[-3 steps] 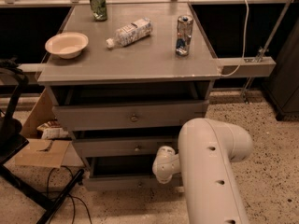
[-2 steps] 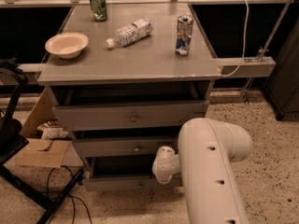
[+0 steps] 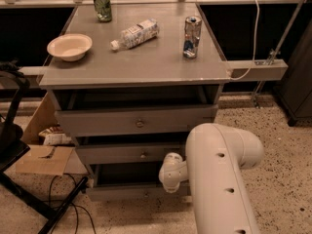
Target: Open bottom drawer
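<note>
Well, there is only the camera view to go on, looking down over the desk (image 3: 146,67) and the three grey drawers under it.

The gripper (image 3: 169,175) sits low at the front of the unit, on the end of the fat white arm (image 3: 222,179). It is tucked close against the right part of the bottom drawer (image 3: 122,193). Whether it is wide, narrow or holding anything I cannot tell, because its working end is turned in toward the drawer. I cannot make out that drawer's knob either.

The bottom drawer's slim front runs left from the gripper and a little below it, with a dark gap above. It looks well out, though I would not swear to how far. Just above and left of the gripper is the middle drawer (image 3: 122,153), and above that the top drawer (image 3: 136,122). Well above, on the desk, are a bowl (image 3: 69,46) far to the left, a bottle (image 3: 135,33) lying on its side, and two cans (image 3: 192,37). A cardboard box (image 3: 44,160) lies on the floor well to the left.

As for change, I see none: over the last second the arm, the gripper and all three drawer fronts sit just where they were. To my eye the pull has already gained some ground, so the opening is partly done.
</note>
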You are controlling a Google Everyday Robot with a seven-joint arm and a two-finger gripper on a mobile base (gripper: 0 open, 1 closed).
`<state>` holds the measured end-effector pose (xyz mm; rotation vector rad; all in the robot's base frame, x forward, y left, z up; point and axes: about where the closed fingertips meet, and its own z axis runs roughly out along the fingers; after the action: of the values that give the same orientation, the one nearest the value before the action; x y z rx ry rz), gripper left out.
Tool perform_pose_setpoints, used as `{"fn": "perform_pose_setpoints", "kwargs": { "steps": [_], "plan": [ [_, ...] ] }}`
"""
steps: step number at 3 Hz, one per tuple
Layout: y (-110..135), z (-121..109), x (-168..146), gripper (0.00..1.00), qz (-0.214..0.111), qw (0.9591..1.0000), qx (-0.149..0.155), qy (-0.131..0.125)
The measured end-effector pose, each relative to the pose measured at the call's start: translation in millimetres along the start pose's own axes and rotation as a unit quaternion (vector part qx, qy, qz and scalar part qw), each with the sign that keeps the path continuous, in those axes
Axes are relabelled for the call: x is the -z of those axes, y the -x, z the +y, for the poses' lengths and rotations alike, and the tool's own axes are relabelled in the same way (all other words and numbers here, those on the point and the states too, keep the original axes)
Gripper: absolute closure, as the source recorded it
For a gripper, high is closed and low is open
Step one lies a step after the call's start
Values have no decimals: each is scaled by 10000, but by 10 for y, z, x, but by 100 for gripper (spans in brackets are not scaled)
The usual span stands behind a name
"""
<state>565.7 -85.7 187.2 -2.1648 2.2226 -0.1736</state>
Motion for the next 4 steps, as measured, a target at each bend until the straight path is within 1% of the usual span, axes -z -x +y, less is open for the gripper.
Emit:
{"fn": "perform_pose_setpoints", "kwargs": {
  "steps": [1, 2, 3, 4],
  "plan": [
    [11, 17, 18, 100, 12, 10000, -7, 31],
    [11, 16, 19, 82, 12, 10000, -7, 31],
    [11, 17, 19, 51, 12, 10000, -7, 31],
    [11, 17, 19, 28, 12, 10000, -7, 31]
  ]
}}
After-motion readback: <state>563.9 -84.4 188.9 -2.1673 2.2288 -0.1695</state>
